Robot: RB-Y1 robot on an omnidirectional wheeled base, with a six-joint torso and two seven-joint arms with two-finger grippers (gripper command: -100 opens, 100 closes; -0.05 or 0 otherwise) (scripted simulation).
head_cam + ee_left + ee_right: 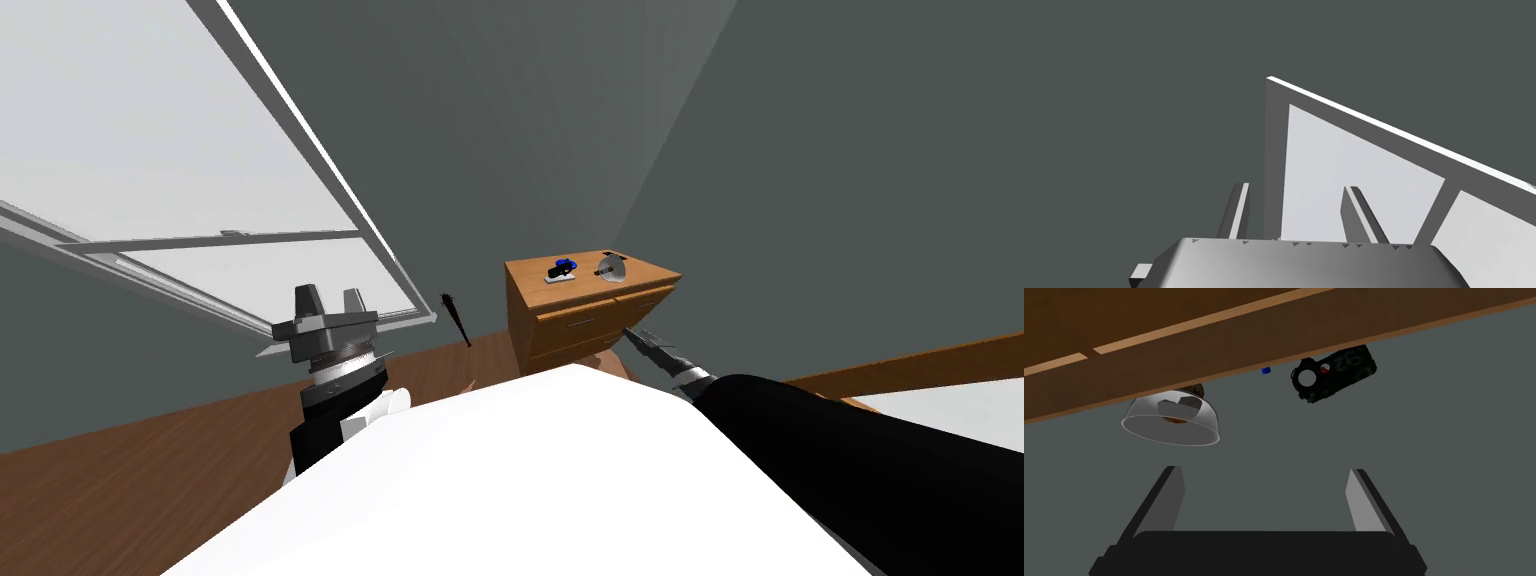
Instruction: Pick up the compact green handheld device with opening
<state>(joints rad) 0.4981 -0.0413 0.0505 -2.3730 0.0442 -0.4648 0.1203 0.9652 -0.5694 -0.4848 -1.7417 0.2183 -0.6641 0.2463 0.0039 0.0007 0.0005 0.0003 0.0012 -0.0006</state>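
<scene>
The dark green handheld device (1331,373) with a round opening at one end lies on the wooden dresser (585,300), to the right of a clear dome-shaped cover (1171,420) as seen from my right gripper (1264,493). That gripper is open with nothing between its fingers. It hovers short of the dresser, roughly level with the dresser top's edge (1174,343). In the head view the right gripper (640,340) points at the dresser's front, below the clear cover (611,269). My left gripper (330,300) is raised at my left near the window, also open (1296,200).
A blue object on a white base (562,269) sits on the dresser beside the clear cover. A dark club-like stick (457,318) leans against the wall left of the dresser. A wooden rail (900,372) runs along the right. The floor (150,470) is wood.
</scene>
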